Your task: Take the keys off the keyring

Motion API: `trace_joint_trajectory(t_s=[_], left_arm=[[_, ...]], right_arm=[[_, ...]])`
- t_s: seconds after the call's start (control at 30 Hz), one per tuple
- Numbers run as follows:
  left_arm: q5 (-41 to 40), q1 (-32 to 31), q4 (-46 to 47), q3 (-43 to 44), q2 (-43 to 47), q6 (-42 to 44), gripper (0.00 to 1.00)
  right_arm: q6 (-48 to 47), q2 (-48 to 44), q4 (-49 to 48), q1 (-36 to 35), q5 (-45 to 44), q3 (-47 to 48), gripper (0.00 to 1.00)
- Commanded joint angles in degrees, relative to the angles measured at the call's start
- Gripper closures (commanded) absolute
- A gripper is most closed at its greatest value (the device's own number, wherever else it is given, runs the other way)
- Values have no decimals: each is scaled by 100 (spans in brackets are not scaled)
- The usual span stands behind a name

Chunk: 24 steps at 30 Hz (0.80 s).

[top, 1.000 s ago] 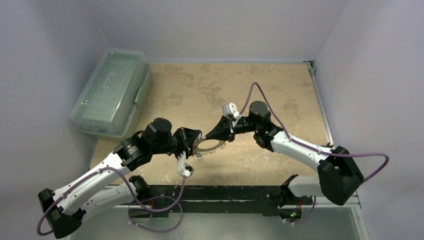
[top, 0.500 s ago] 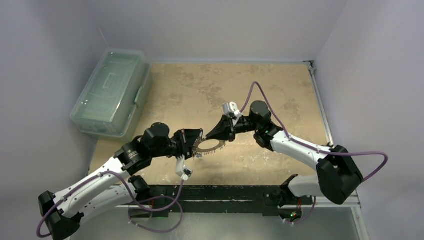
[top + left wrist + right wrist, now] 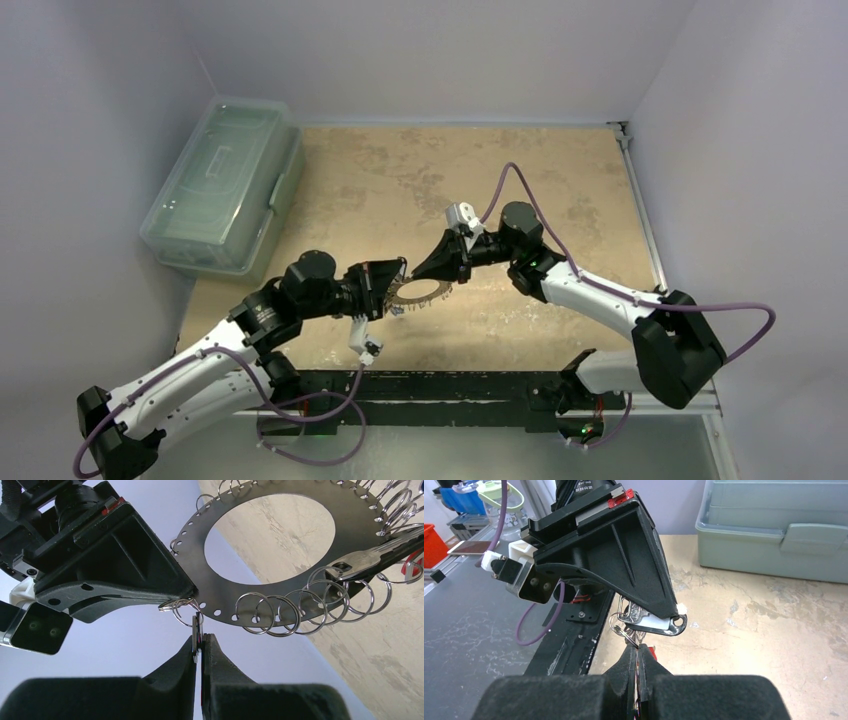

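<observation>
The left arm (image 3: 200,355) has its elbow toward 7 o'clock. The keyring (image 3: 220,597) hangs between both grippers. The right gripper (image 3: 640,652) pinches its 11 o'clock rim. The left gripper (image 3: 200,647) clamps what looks like an edge-on key (image 3: 196,630) at 9 o'clock. Next, I judge, it must work the key off its split ring (image 3: 182,607).

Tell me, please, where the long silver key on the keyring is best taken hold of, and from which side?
Probably by its blade, coming from outside the keyring's rim. The long silver key shows its broad face, and its head lies over the keyring among the split rings; the blade points outward, so a tool could close on its two flat faces there.
</observation>
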<state>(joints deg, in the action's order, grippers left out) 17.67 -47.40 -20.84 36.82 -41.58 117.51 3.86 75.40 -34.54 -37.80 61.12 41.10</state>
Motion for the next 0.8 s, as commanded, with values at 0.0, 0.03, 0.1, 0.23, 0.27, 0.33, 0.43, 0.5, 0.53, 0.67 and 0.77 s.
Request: trace_joint_trajectory(t_s=[0.0,0.03,0.1,0.23,0.27,0.33,0.43,0.5,0.53,0.67,0.77], left_arm=[[-215,14,212,-299,32,1129,100],[-212,19,295,-344,28,1246,100],[-227,20,356,-410,20,1433,100],[-239,16,463,-568,43,1875,100],[-242,19,498,-611,40,1990,100],[-286,20,570,-686,43,2218,100],[-329,17,760,-809,60,2529,100],[-362,19,832,-877,90,2699,100],[-392,16,836,-900,103,2781,100],[-343,20,1015,-1039,183,3109,96],[-320,20,1118,-1089,194,3298,96]], right_arm=[[200,-78,-436,15,321,32,100],[203,-78,-438,15,321,32,100],[218,-69,-441,17,321,32,100],[282,-51,-442,22,329,63,100],[294,-45,-445,19,330,58,100],[319,-34,-439,21,330,65,100],[392,-14,-443,23,331,81,100],[449,13,-443,19,339,91,100],[492,23,-447,18,337,108,100],[602,63,-437,63,347,135,100],[675,87,-440,95,348,135,100]])
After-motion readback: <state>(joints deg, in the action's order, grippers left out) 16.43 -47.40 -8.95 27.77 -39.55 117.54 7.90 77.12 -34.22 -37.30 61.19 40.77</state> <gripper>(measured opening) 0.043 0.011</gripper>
